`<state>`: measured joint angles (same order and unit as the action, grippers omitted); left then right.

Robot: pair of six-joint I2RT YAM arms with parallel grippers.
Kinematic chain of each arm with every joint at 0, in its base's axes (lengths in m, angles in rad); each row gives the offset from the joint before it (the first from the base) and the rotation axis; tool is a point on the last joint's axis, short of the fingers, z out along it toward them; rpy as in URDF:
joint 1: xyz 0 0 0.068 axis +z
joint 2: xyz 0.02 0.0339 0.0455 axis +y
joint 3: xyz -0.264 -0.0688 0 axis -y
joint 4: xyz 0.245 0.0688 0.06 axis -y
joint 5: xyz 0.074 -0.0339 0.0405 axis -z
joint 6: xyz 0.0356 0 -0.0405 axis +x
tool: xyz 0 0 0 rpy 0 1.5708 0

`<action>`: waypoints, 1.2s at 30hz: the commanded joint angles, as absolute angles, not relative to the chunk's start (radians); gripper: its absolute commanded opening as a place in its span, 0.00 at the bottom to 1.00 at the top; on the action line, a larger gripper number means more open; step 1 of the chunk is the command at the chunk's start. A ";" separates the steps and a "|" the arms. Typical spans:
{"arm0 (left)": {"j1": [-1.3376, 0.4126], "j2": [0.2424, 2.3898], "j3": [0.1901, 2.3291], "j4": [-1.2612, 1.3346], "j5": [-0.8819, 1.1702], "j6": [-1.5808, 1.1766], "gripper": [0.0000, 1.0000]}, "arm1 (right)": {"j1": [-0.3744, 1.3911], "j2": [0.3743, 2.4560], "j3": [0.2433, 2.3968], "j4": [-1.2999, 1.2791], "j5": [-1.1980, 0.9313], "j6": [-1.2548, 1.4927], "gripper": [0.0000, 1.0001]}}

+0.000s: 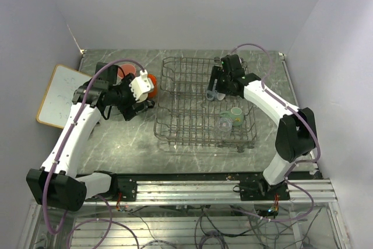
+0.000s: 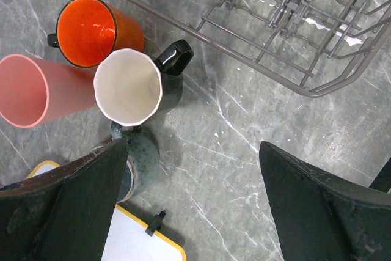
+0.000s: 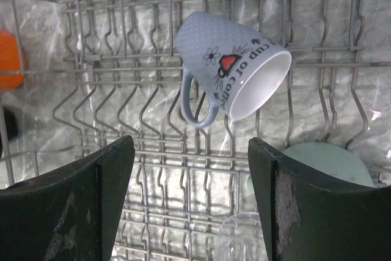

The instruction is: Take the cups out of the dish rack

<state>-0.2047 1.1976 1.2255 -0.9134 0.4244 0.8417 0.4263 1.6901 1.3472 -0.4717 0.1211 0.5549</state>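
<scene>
Right at your right pincer (image 3: 189,169), the jaws are standing apart and gripping nothing, hanging over the dish rack (image 1: 198,143). Close beneath the fingers, the clear glass (image 3: 241,236) and the mint-green mug (image 3: 330,163) are sitting in the rack, so you are risking a knock if you drop straight down. Just ahead of the fingertips, right of the gap's centre, the grey mug (image 3: 229,65) is lying tipped on the wires. Its long axis is slanting across your closing line, mouth toward the mint-green side, handle pointing back at you. You are probably facing a forward reach with some wrist turn. Farther off, over the counter (image 2: 244,120) beside the rack, your left pincer (image 2: 192,151) is hanging wide open near the orange mug (image 2: 85,32), pink tumbler (image 2: 24,90) and black mug (image 2: 131,87), so the right arm is sitting much nearer.
</scene>
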 commanded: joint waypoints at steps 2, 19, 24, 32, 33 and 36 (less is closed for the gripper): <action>-0.210 1.195 1.256 -0.942 0.414 0.844 0.99 | 0.378 1.788 1.378 -0.429 0.069 0.617 0.74; -0.210 1.162 1.212 -0.979 0.368 0.843 0.99 | 0.357 1.969 1.486 -0.333 0.043 0.726 0.49; -0.210 1.152 1.217 -0.986 0.362 0.837 0.99 | 0.357 1.979 1.497 -0.322 0.046 0.718 0.29; -0.210 1.148 1.243 -1.040 0.340 0.802 0.99 | 0.360 1.958 1.525 -0.368 0.070 0.681 0.00; -0.209 1.152 1.250 -1.045 0.336 0.792 0.99 | 0.358 1.950 1.527 -0.373 0.071 0.679 0.00; -0.190 1.164 1.268 -1.053 0.334 0.777 0.99 | 0.367 1.926 1.545 -0.392 0.073 0.669 0.00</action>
